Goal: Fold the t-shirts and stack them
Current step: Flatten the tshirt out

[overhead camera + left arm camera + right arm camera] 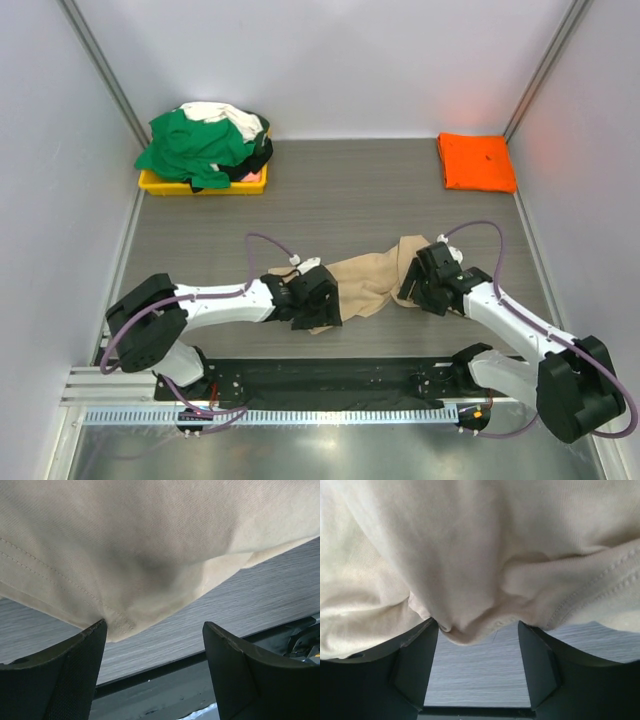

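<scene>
Though partly hidden, crumpled tan t-shirt (365, 280).

Tan t-shirt (365, 280) bunched centre, orange t-shirt (477, 161) folded right, green t-shirt (190, 145) heaped left

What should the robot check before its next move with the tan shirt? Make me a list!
1. Is the left hand open? Ok: fingers apart, cloth edge at their tips.
2. Is the right hand open? Ok: cloth droops between its fingers.
3. Is the tan shirt pinched? Not ok: neither hand squeezes it.
4. Is it lying flat? Not ok: it is bunched between the hands.
5. Is the orange shirt folded for stacking? Ok: a neat square, far right.
</scene>
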You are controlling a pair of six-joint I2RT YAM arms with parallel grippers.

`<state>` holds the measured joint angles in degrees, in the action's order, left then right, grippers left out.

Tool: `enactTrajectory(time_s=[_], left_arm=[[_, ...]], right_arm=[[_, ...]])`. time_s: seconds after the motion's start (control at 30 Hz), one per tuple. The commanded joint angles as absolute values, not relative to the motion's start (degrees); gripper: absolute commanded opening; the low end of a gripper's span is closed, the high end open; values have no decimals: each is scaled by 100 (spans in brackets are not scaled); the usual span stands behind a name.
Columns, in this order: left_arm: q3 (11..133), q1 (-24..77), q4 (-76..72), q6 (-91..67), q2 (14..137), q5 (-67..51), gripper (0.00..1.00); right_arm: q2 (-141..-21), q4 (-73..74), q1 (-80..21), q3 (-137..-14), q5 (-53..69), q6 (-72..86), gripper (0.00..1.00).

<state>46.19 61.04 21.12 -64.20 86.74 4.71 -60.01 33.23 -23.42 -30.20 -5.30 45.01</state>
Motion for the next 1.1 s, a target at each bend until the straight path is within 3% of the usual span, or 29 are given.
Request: enactTrajectory(time_s=[0.0, 0.03, 0.07, 0.1, 0.13, 0.17, 0.23, 0.3, 0.47, 0.73, 0.83, 0.87, 1.07], left_arm=[[4641, 6170, 1925, -6557, 8859, 510, 73], [4632, 6170, 1916, -6557, 8877, 518, 67], [4614, 6170, 1890, -6522, 8903, 519, 44], [4614, 6170, 1890, -6504, 8938, 519, 31], [4623, 6170, 1881, -6478, 8930, 510, 19], [4632, 6170, 1881, -6425, 8930, 510, 0], [4658, 6170, 1916, -6381, 8782, 562, 0], [4798, 6170, 2187, -6302, 8562, 728, 0], [5527, 6170, 3564, -6039, 7220, 1370, 0], [7943, 5881, 5790, -5416, 6118, 2276, 0], [8744, 5039, 6519, -4872, 5977, 2189, 0], [8989, 4340, 6608, -4713, 5977, 1823, 0], [8615, 1797, 6663, -3737, 6214, 117, 0]], right_arm=[[-6187, 2945, -2355, -2954, -809, 4526, 70], [-6257, 2892, -2364, -2927, -809, 4526, 62], [-6345, 2787, -2364, -2901, -800, 4518, 57], [-6372, 2743, -2364, -2848, -782, 4535, 51], [-6389, 2699, -2364, -2813, -756, 4535, 37], [-6398, 2646, -2364, -2795, -747, 4561, 29], [-6381, 2654, -2364, -2804, -712, 4570, 9], [-6233, 2724, -2364, -2917, -625, 4553, 1], [-5486, 3740, -2364, -3619, -791, 4518, 1], [-4544, 5790, -2364, -6633, -1545, 4307, 1], [-4658, 6397, -2364, -7749, -2292, 4123, 1], [-4789, 6529, -2364, -8100, -2651, 3992, 1], [-5545, 6531, -2233, -8306, -3813, 3893, 1]])
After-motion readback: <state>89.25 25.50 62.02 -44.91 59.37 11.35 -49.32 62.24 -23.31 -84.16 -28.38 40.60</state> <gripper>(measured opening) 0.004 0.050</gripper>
